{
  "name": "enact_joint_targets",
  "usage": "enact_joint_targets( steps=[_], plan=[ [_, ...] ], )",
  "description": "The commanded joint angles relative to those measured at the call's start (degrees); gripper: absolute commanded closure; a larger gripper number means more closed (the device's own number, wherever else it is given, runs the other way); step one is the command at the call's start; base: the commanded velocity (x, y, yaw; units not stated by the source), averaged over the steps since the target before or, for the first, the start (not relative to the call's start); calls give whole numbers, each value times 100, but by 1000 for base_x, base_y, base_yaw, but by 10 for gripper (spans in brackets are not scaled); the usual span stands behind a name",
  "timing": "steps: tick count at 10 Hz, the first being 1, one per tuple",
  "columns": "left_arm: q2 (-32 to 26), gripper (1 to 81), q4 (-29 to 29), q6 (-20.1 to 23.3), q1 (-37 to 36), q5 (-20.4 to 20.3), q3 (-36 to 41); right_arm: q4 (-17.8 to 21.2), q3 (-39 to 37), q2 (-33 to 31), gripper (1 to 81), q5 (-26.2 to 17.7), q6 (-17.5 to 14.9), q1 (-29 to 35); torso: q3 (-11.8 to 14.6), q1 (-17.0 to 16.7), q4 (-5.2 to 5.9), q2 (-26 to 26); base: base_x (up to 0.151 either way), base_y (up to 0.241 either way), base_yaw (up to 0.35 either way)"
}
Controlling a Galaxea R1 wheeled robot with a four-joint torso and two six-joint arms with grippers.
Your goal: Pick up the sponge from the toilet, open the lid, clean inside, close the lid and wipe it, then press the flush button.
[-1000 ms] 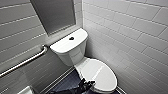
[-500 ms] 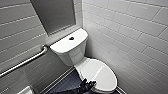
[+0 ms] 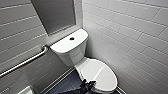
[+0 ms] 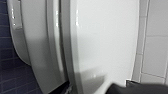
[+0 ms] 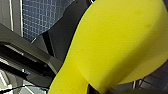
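The white toilet (image 3: 72, 53) stands in the corner with its lid (image 3: 100, 73) down. On the tank top sits the small dark flush button (image 3: 72, 38). My left gripper (image 3: 87, 86) is open at the lid's front left edge, low in the head view. In the left wrist view the lid (image 4: 105, 42) and the bowl's side (image 4: 37, 50) show very close, with a gap between seat and rim. The yellow sponge (image 5: 117, 47) sits right against the right wrist camera, with my right gripper (image 5: 98, 89) shut on it.
A metal grab bar (image 3: 25, 62) runs along the left tiled wall. A white tiled wall (image 3: 135, 35) stands close on the toilet's right. Dark blue floor tiles (image 3: 66, 85) lie left of the bowl. A white object (image 3: 25, 90) shows at the bottom left corner.
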Motion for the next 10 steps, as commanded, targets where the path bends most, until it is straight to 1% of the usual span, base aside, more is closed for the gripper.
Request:
enact_joint_targets(
  steps=[1,5,10],
  plan=[
    [164,10,40,-17,-68,780,-43,-86,94,-191,811,-229,-7,-75,0,0,0,0,0,0,0],
    [129,10,154,-17,108,771,-70,-77,103,-182,811,-220,1,-48,2,0,0,0,0,0,0],
    [243,10,418,-26,91,727,-17,-42,68,-129,811,-220,10,-13,5,0,0,0,0,0,0]
  ],
)
